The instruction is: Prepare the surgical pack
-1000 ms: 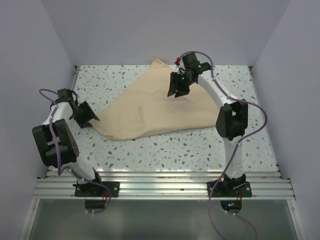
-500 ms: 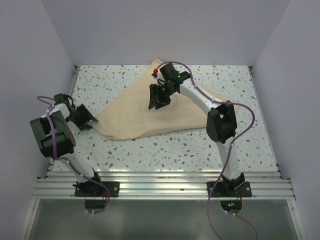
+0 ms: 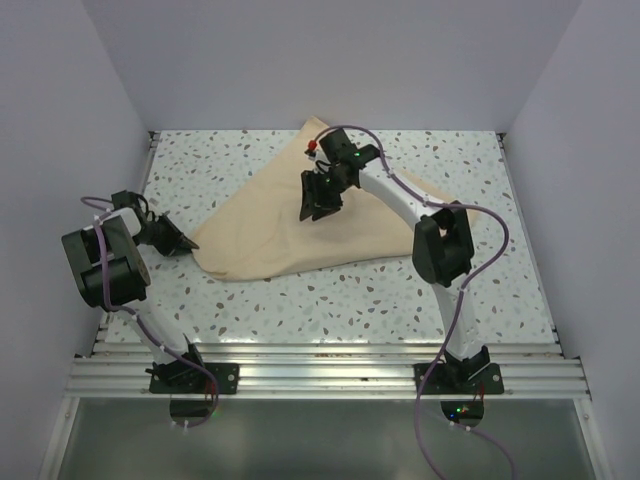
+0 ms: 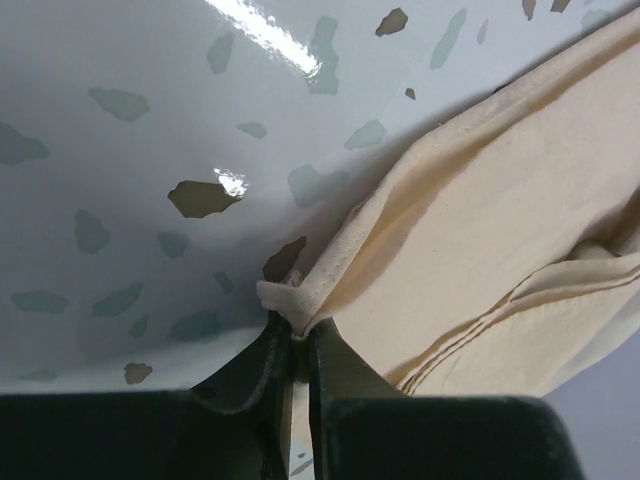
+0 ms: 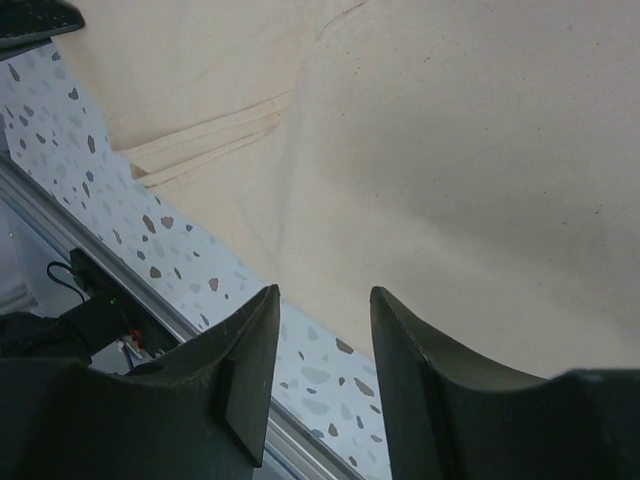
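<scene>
Tan wrap sheet (image 3: 300,230), folded to a rough triangle, flat on the speckled table (image 3: 400,290). Pinched at its 9 o'clock corner by the left gripper (image 4: 294,338), fingers pressed together on the hem. Over its middle, the right gripper (image 3: 318,208), spread apart, gripping nothing.

The tan-beige cloth wrap sheet (image 4: 470,230) is showing a matt, fine weave with a stitched hem. The white speckled tabletop (image 4: 120,170) is gleaming glossy and smooth, catching glare near the frame's top. The dark fingers (image 5: 235,390) of the right gripper (image 5: 324,296) are looking like matt, faintly scuffed plastic.
</scene>
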`<action>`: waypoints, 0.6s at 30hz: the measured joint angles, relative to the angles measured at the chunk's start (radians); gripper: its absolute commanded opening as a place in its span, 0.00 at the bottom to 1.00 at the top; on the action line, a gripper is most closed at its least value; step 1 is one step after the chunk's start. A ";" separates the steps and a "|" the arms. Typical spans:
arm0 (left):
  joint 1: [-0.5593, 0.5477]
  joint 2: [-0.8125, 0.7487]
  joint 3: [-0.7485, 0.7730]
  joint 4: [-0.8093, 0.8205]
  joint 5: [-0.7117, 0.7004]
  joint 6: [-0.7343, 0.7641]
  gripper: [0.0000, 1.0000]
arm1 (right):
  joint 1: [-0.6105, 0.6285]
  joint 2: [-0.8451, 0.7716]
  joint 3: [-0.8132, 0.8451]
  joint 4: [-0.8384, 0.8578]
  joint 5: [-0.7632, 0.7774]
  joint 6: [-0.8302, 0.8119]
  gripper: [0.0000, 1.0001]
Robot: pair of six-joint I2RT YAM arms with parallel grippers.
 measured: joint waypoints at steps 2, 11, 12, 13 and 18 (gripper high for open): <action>0.000 0.002 0.000 -0.001 0.006 0.001 0.00 | 0.011 0.000 0.003 0.002 0.003 0.005 0.43; -0.005 -0.028 -0.013 -0.001 0.021 0.023 0.00 | 0.166 0.026 0.043 0.009 0.044 0.019 0.22; -0.006 -0.037 -0.014 -0.002 0.028 0.023 0.00 | 0.196 0.034 0.043 0.009 0.062 0.021 0.18; -0.007 -0.048 -0.016 -0.001 0.036 0.021 0.00 | 0.214 0.042 0.043 0.006 0.082 0.022 0.17; -0.029 -0.111 -0.018 -0.002 0.080 0.004 0.00 | 0.304 0.077 0.023 0.002 0.212 0.032 0.13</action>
